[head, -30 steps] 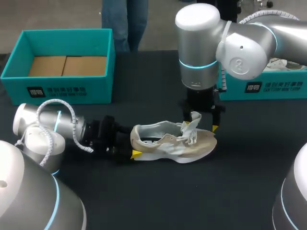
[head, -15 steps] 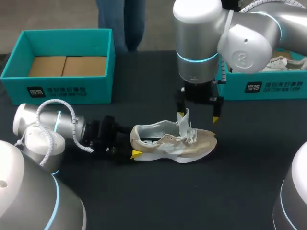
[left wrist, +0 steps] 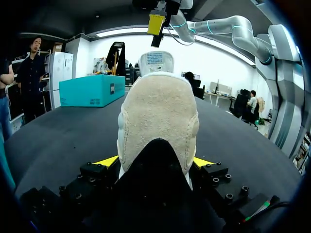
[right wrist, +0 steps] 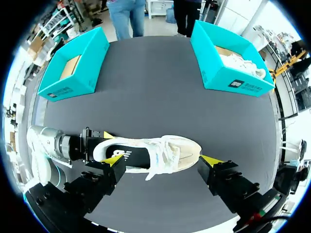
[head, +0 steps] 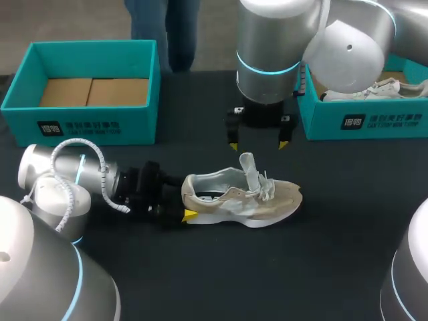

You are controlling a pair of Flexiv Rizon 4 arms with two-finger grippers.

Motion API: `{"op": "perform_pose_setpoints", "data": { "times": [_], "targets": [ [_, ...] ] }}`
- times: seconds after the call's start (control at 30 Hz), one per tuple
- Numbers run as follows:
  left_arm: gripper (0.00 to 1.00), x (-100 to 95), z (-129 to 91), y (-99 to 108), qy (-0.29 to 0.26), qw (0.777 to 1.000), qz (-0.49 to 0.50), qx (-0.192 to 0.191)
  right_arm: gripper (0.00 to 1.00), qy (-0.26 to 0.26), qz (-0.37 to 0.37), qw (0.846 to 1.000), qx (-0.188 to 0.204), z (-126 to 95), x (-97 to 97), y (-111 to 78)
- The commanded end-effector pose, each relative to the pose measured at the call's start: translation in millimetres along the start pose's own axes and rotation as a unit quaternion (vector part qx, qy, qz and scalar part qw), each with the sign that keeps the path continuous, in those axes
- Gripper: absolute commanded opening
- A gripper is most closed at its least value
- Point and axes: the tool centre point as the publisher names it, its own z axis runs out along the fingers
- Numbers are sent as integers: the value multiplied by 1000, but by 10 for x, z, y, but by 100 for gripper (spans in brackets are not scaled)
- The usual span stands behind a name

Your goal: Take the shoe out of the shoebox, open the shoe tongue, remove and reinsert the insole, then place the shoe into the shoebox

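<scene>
**Table** [head: 334, 227]: 1 flat, matte black top that carries the other items listed here. It is also seen in the right wrist view [right wrist: 155, 87] and the left wrist view [left wrist: 58, 141].

**Second teal box** [head: 374, 120]: 1 open, lidless carton standing upright at the far right of the table. Its long front wall faces the head camera. See also [right wrist: 221, 73] and [left wrist: 90, 91].

**Label** [head: 353, 122]: 1 small dark square on that front wall, with dark print beside it.

**White shoe** [head: 374, 89]: lies inside the second teal box, its upper and laces level with the rim [right wrist: 240, 63]. Whether the box holds 1 shoe or 2 cannot be told.
</scene>
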Motion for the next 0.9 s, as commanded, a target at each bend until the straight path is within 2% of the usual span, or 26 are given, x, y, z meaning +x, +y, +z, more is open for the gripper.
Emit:
{"op": "perform_pose_setpoints", "data": {
  "times": [0.03,0.1,0.13,0.53,0.6,0.63,0.7,0.73,0.77,0.8,0.83,0.87,0.9],
  "targets": [
    [0,4,3,30,0,1000,0,-2,100,12,-189,981,-40,-97,187,-21],
    [0,4,3,30,0,1000,0,-2,100,2,-225,974,-38,-122,242,-12],
    [0,4,3,30,0,1000,0,-2,100,-12,-223,974,-36,-128,251,-3],
    [0,4,3,30,0,1000,0,-2,100,-12,-223,974,-36,-128,251,-3],
    [0,4,3,30,0,1000,0,-2,100,16,-338,940,-51,-96,359,58],
    [0,4,3,30,0,1000,0,-2,100,16,-365,929,-56,-98,373,62],
    [0,4,3,30,0,1000,0,-2,100,21,-459,885,-72,-126,453,77],
    [0,4,3,30,0,1000,0,-2,100,18,-473,878,-71,-137,465,73],
    [0,4,3,30,0,1000,0,-2,100,20,-517,853,-72,-143,504,68],
    [0,4,3,30,0,1000,0,-2,100,34,-541,837,-74,-148,538,62],
    [0,4,3,30,0,1000,0,-2,100,26,-555,828,-69,-144,549,57],
    [0,4,3,30,0,1000,0,-2,100,27,-587,807,-68,-139,581,47],
    [0,4,3,30,0,1000,0,-2,100,30,-595,800,-69,-141,600,39]
  ]
}}
